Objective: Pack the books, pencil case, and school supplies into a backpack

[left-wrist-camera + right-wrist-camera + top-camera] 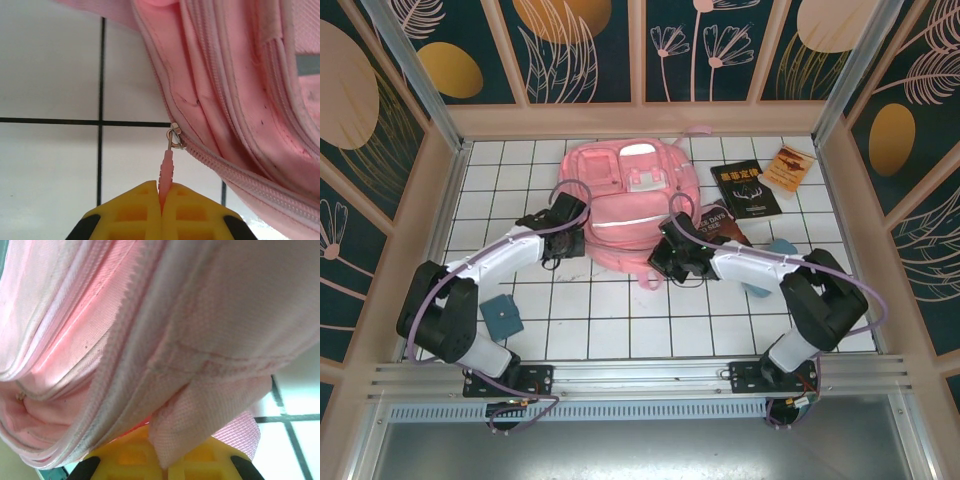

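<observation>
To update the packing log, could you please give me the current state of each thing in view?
Backpack: lying flat, front up.
Left gripper: shut on zipper pull.
Right gripper: shut on backpack fabric.
Black book: closed, lying outside the backpack.
Orange booklet: closed, lying outside the backpack.
Dark book: closed, partly under the right arm.

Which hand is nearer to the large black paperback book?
Right. The right hand is at the pink fabric backpack, left of the black paperback book; the left hand is further left.

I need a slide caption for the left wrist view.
Left end effector shut on the pink zipper pull of the backpack.
</observation>
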Controlling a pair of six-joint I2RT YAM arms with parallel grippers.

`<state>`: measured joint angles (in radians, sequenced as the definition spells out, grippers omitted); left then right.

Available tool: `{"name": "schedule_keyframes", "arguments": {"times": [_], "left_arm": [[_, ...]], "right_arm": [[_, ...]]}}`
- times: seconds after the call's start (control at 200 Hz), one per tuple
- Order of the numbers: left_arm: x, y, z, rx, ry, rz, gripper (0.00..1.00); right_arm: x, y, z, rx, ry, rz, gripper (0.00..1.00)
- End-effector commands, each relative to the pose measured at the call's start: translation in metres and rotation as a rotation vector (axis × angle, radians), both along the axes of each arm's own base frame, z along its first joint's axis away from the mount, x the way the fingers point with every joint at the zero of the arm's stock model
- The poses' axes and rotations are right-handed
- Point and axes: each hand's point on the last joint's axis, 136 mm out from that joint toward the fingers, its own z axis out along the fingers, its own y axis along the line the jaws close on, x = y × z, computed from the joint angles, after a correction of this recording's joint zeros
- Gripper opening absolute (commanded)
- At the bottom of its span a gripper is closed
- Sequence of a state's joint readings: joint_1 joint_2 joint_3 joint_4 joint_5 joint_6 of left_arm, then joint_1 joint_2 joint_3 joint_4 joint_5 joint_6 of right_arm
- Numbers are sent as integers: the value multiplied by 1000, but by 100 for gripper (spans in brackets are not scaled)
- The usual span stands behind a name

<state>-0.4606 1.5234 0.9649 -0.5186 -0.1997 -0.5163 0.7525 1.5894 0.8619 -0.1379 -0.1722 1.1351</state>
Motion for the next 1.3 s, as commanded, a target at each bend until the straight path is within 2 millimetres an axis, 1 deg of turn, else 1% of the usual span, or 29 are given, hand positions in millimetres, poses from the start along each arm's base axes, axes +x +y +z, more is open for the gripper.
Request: {"name": "schedule_keyframes", "arguments": {"times": [0.0,0.095,0.145,0.21,0.265,0.355,0.49,0.551,0.576,0.601,0.626,0.656,0.686,0.736,0.796,0.821,0.871,0.966,1.016,1.086,1.116,1.146,1.156,1.176,1.246,1.291], "left_arm": [[-1,63,7,138,-51,241,0],[-14,83,-2,159,-29,301,0],[-18,90,-6,161,-22,313,0],[-17,97,-7,166,-33,331,0],[-14,106,-12,169,-30,357,0],[-5,114,-17,147,-31,391,0],[8,118,-15,134,-49,408,0],[14,114,-14,116,-48,384,0],[15,112,-13,108,-44,372,0],[16,110,-11,97,-44,367,1],[17,106,-9,81,-47,357,9],[18,103,-5,60,-55,347,23],[17,100,0,38,-65,339,36],[16,96,10,2,-88,329,50],[13,93,24,-29,-114,321,61],[11,92,28,-44,-122,317,65],[8,88,37,-72,-138,301,72],[7,82,55,-126,-191,283,82],[8,76,63,-164,-221,265,86],[11,69,74,-213,-258,243,91],[12,66,79,-231,-273,228,93],[15,63,84,-243,-285,213,95],[15,62,85,-247,-289,210,96],[17,61,89,-253,-299,201,98],[25,54,100,-275,-333,166,99],[30,50,107,-292,-354,141,98]], "right_arm": [[0,9,-8,-25,-16,145,0],[2,21,-7,-27,-25,190,0],[4,21,-7,-38,-28,193,0],[6,20,-6,-53,-42,195,0],[8,19,-5,-64,-55,204,0],[11,22,-2,-75,-75,238,0],[7,32,-4,-65,-80,289,0],[5,38,-3,-47,-80,311,0],[3,41,-3,-39,-80,322,4],[3,43,-1,-32,-82,329,10],[3,43,2,-31,-90,330,18],[3,42,7,-32,-111,332,31],[5,40,14,-36,-135,327,40],[7,32,24,-62,-181,315,55],[11,17,39,-108,-235,295,67],[13,9,43,-136,-252,283,71],[17,-9,50,-190,-279,263,73],[26,-49,56,-293,-315,190,79],[30,-72,56,-332,-330,143,89],[38,-103,52,-372,-336,84,98],[42,-115,50,-384,-333,63,99],[42,-119,46,-397,-330,63,99],[46,-128,45,-405,-326,41,99],[50,-135,44,-416,-322,27,99],[61,-152,34,-444,-301,5,99],[69,-160,28,-447,-280,-9,99]]}}
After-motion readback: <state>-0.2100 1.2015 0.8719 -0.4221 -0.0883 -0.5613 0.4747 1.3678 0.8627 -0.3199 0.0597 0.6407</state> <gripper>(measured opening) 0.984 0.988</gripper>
